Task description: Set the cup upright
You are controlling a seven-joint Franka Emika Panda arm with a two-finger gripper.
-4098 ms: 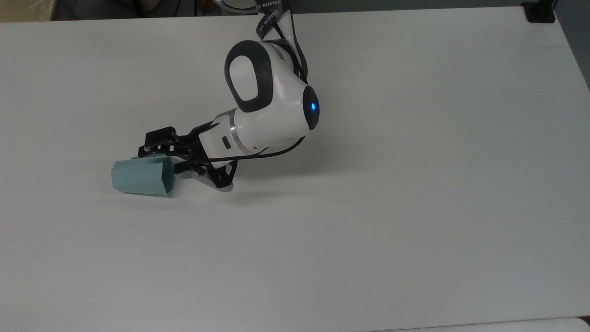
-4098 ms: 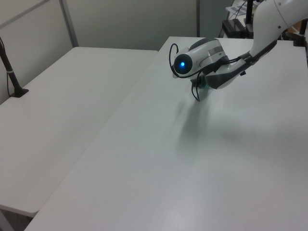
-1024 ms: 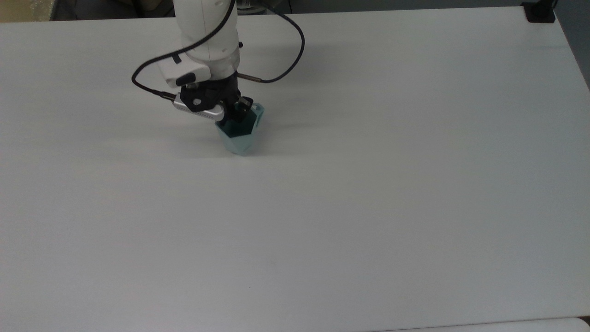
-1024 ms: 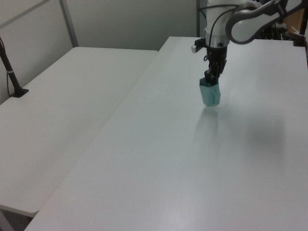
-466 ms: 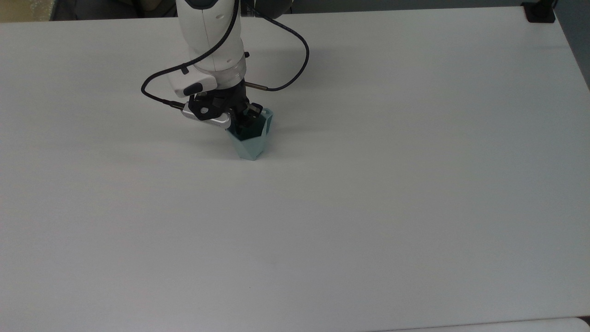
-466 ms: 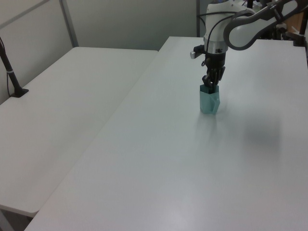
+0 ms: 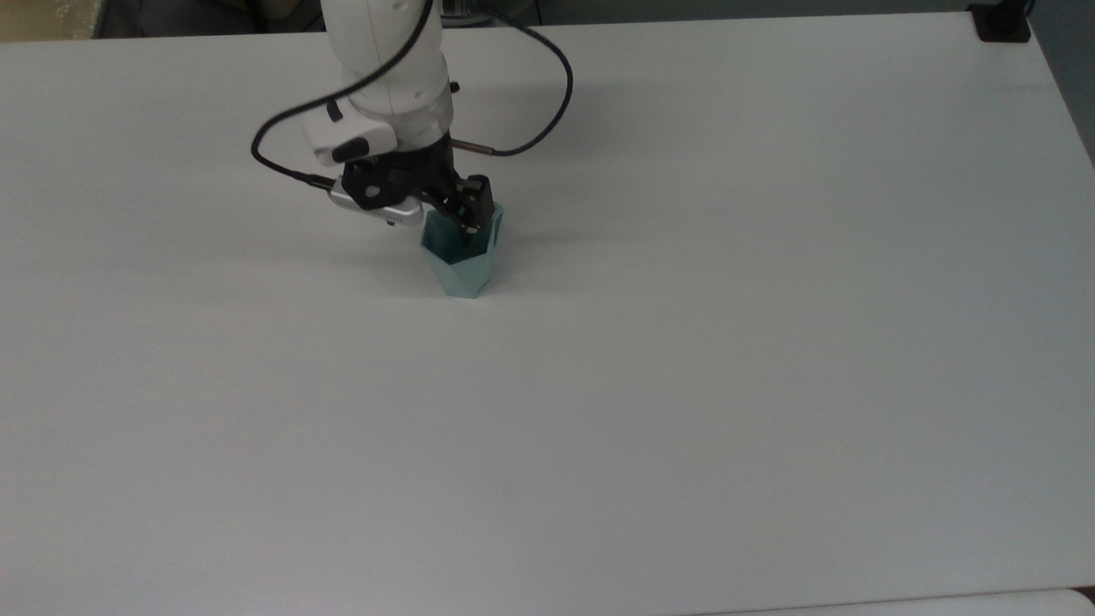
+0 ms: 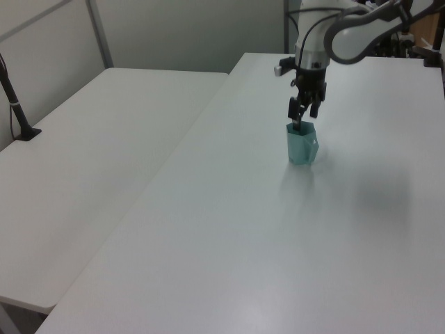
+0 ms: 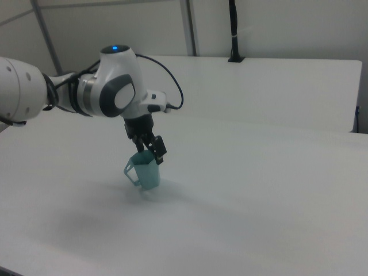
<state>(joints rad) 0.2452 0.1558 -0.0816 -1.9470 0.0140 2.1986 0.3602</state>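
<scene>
The pale teal faceted cup (image 7: 459, 269) (image 8: 301, 146) (image 9: 147, 175) stands upright on the white table (image 7: 684, 385), its wider rim facing up. My gripper (image 7: 473, 224) (image 8: 303, 117) (image 9: 156, 156) hangs straight down just over the rim. Its fingers are open, straddling the cup's wall, with one tip still dipping inside the mouth. Nothing is held between the fingers.
A black cable (image 7: 547, 111) loops off the wrist towards the top view's right. A black clamp (image 7: 999, 21) sits at the table's far right corner. In the left view a second white table (image 8: 104, 139) with a black post (image 8: 15, 104) stands on the left.
The cup lay on its side 4.1 s ago and was carried held by its wall. Over the last half second the fingers have spread off the wall and risen slightly; the cup stands by itself.
</scene>
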